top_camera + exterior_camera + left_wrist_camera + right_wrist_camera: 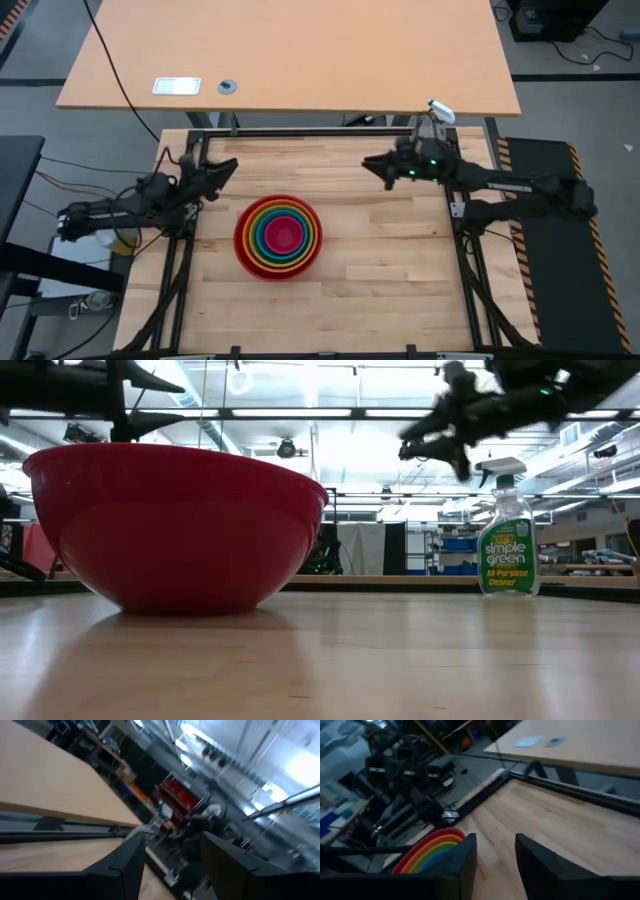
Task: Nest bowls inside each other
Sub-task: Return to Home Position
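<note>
Six bowls sit nested in one stack (279,236) on the table's middle: pink innermost (283,233), then blue, green, yellow and orange, with the red bowl (175,525) outermost and resting on its base. The stack's rims also show in the right wrist view (427,852). My left gripper (230,167) hovers open near the table's far left corner, fingers empty (172,847). My right gripper (369,163) hangs open above the far right part of the table, pointing toward the left edge with nothing between its fingers (495,845). Both are well clear of the bowls.
A spray bottle (508,540) with a green label stands at the table's far right corner (437,112), just behind my right gripper. A dark metal frame (310,133) runs along the far edge. Beyond it is a second tabletop (300,50) with small items.
</note>
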`<state>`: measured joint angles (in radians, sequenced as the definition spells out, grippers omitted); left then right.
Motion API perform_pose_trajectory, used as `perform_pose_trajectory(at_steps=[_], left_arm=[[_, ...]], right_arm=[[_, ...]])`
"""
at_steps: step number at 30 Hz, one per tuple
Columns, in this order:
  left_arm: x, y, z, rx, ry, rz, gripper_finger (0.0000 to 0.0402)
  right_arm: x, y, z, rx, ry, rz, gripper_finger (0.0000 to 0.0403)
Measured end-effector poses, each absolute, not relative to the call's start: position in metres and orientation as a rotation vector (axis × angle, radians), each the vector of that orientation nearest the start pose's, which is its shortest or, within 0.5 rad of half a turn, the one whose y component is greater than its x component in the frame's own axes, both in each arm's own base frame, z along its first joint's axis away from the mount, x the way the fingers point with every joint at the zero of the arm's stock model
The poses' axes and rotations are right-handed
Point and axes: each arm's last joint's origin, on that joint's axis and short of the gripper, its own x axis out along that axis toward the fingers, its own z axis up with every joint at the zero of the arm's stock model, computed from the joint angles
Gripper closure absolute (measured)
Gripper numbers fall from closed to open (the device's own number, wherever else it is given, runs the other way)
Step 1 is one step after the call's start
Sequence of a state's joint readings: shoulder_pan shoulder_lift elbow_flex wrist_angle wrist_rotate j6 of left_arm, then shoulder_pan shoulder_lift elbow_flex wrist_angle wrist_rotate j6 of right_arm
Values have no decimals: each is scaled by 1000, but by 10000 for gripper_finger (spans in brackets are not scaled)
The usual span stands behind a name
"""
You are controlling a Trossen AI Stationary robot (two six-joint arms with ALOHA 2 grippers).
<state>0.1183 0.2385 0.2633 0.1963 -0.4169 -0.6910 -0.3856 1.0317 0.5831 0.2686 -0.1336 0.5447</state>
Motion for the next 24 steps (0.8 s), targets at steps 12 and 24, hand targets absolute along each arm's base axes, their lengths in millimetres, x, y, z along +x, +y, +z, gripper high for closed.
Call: perform_pose_trajectory(at_steps=[12,24], left_arm=[[97,25,206,-826,-445,440,208],[100,26,186,-908,-435,439,208]], right_arm=[[145,-67,222,702,-7,-347,273],[119,-55,187,794,-73,-299,273]])
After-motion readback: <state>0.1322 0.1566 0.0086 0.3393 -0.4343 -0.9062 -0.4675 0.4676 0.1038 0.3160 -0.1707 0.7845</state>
